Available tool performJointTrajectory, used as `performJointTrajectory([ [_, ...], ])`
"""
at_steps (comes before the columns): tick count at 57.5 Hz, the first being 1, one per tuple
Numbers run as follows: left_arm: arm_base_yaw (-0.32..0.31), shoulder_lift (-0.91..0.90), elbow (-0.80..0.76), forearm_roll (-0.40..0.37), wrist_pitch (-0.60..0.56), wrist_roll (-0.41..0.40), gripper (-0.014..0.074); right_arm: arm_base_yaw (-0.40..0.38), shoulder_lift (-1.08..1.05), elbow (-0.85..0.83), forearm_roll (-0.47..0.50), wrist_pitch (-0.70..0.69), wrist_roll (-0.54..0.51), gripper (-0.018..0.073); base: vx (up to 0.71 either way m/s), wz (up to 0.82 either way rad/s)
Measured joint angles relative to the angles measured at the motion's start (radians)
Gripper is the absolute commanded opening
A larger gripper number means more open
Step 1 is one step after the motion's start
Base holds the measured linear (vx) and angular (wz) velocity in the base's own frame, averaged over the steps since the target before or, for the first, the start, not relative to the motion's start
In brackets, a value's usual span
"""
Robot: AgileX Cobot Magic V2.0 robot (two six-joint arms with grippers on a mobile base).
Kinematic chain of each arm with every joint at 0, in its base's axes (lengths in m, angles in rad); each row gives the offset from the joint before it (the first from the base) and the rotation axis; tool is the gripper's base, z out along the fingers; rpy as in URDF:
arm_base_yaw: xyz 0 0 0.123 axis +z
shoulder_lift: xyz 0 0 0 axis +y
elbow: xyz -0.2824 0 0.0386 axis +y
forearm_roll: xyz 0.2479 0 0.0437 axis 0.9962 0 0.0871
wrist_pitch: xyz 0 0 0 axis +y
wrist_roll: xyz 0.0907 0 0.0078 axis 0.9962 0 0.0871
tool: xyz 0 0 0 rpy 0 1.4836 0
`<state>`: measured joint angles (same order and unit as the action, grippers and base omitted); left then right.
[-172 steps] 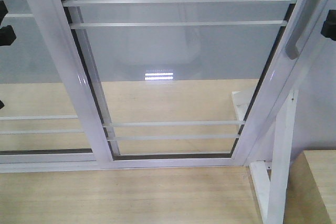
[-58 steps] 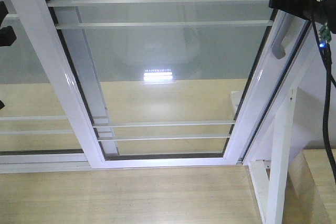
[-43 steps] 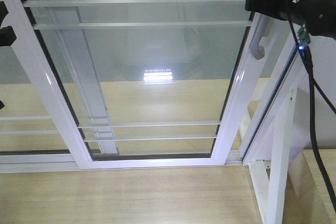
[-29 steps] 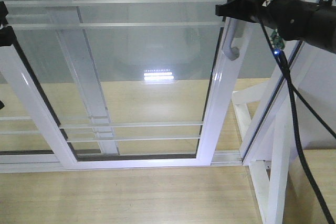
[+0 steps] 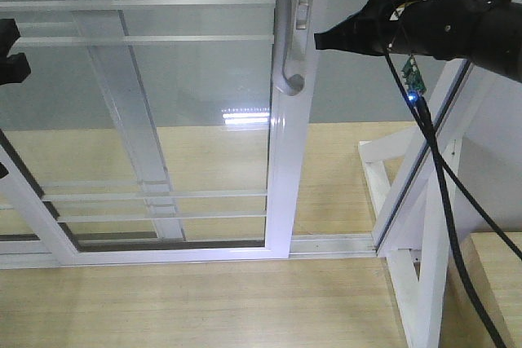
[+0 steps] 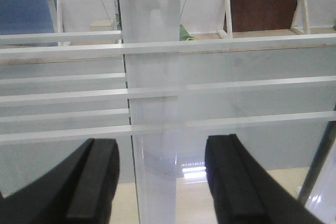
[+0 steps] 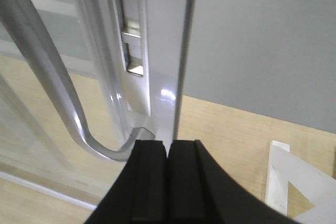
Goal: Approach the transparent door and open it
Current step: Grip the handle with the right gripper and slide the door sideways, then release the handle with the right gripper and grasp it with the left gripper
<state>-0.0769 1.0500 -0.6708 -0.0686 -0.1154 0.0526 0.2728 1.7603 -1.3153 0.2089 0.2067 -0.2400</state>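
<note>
The transparent door [image 5: 287, 160] stood partway along its track [image 5: 334, 244], well apart from the slanted post [image 5: 420, 165]. The right claw [image 7: 168, 179] was clenched empty, just right of the grey handle [image 5: 288, 67]. The left claw [image 6: 163, 177] was released, facing the glass left of that handle.

Pale wood floor [image 5: 204, 307], grey wall [image 5: 351, 87], slanted white post [image 5: 428, 283]
</note>
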Motion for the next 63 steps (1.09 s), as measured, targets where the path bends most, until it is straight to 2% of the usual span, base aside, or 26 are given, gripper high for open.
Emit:
performJointTrajectory([
  [9, 0.000, 0.000, 0.000, 0.003, 0.007, 0.000, 0.0492, 0.000, -0.122, 0.080, 0.000, 0.025, -0.043, 0.0002, 0.00, 0.00],
  [22, 0.000, 0.057, 0.000, 0.019, -0.002, 0.000, 0.0492, 0.000, -0.411, 0.416, 0.000, -0.109, -0.064, 0.0002, 0.00, 0.00],
  [30, -0.031, 0.138, 0.000, 0.058, -0.072, -0.001, 0.0492, 0.000, -0.566, 0.604, 0.000, -0.207, -0.065, 0.0002, 0.00, 0.00],
  [38, -0.086, 0.230, 0.000, 0.081, -0.172, -0.024, 0.0492, 0.000, -0.644, 0.680, 0.000, -0.257, -0.065, 0.0002, 0.00, 0.00],
  [44, -0.123, 0.302, -0.001, 0.094, -0.245, -0.072, 0.0492, 0.000, -0.657, 0.688, 0.001, -0.261, -0.066, 0.0002, 0.00, 0.00],
  [49, -0.141, 0.351, -0.001, 0.134, -0.308, -0.123, 0.0492, 0.000, -0.659, 0.689, 0.001, -0.264, -0.068, 0.0002, 0.00, 0.00],
  [58, -0.150, 0.444, -0.059, 0.306, -0.371, -0.283, 0.0492, 0.000, -0.660, 0.689, 0.001, -0.273, -0.073, 0.0002, 0.00, 0.00],
  [63, -0.150, 0.497, -0.119, 0.366, -0.378, -0.368, 0.0492, 0.000, -0.660, 0.689, 0.001, -0.276, -0.085, 0.0002, 0.00, 0.00],
])
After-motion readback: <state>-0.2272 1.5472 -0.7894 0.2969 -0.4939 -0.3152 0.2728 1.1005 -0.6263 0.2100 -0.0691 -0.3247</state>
